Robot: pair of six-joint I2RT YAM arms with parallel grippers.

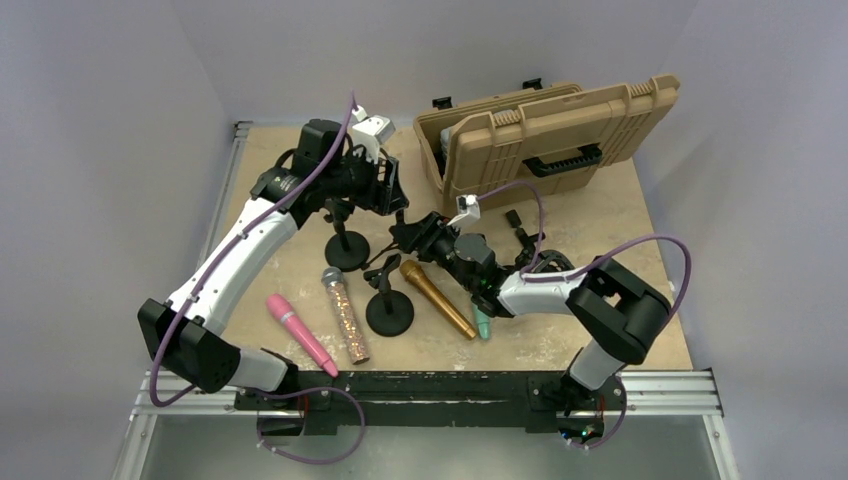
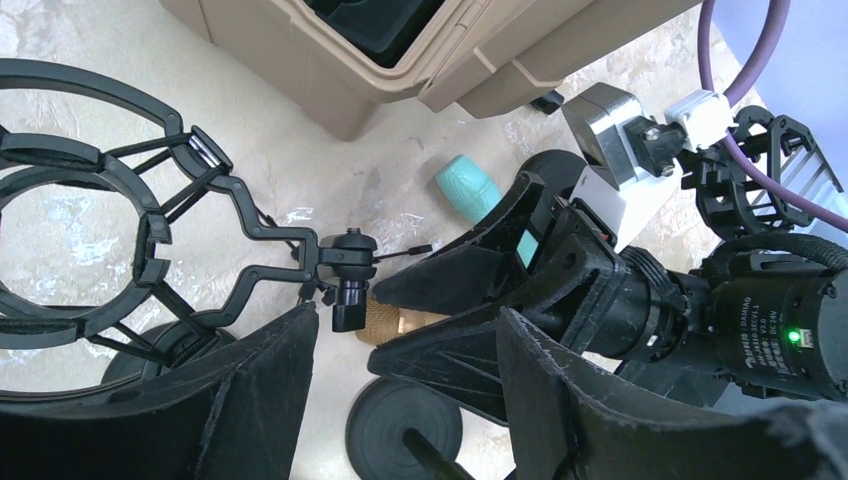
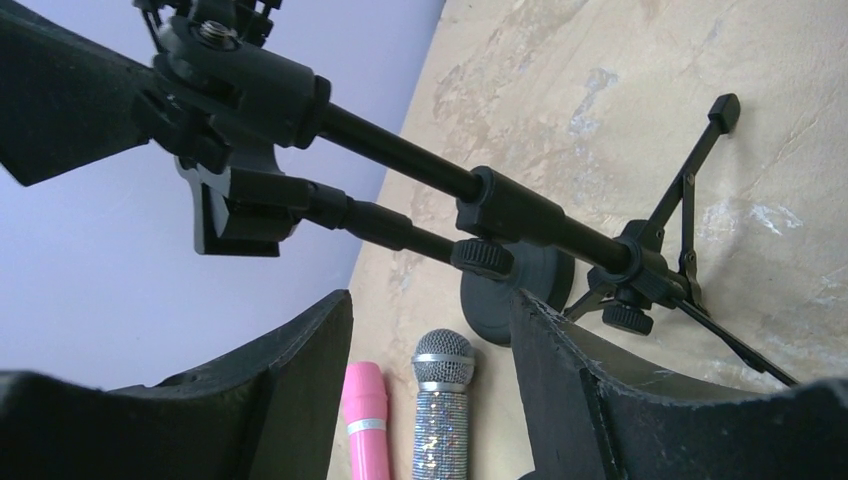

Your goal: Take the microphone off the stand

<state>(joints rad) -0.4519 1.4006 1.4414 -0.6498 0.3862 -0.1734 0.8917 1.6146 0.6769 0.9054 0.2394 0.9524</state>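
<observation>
Your right gripper (image 1: 411, 232) hangs with its fingers spread and nothing between them. Its own camera looks straight through the gap at bare stand poles, so it carries no load. Directly beneath it lies the head of the gold microphone (image 1: 438, 298), flat on the table (image 1: 620, 215) and just beside the round-based stand (image 1: 389, 312), whose clip (image 1: 380, 272) looks bare. To my eye that means the microphone is out of its holder and set down within easy reach of the arm above it. Your left gripper (image 1: 388, 190) is likewise spread and empty, poised near the shock mount (image 2: 80, 200), probably placed to steady that hardware should a stand tip. The pink microphone (image 1: 300, 335), the glitter microphone (image 1: 345, 318) and the teal microphone (image 1: 481, 322) also lie loose on the table, none in a holder, so you cannot be certain which one the task means. I judge the job not yet done, with both arms still at work by the shock mount.
</observation>
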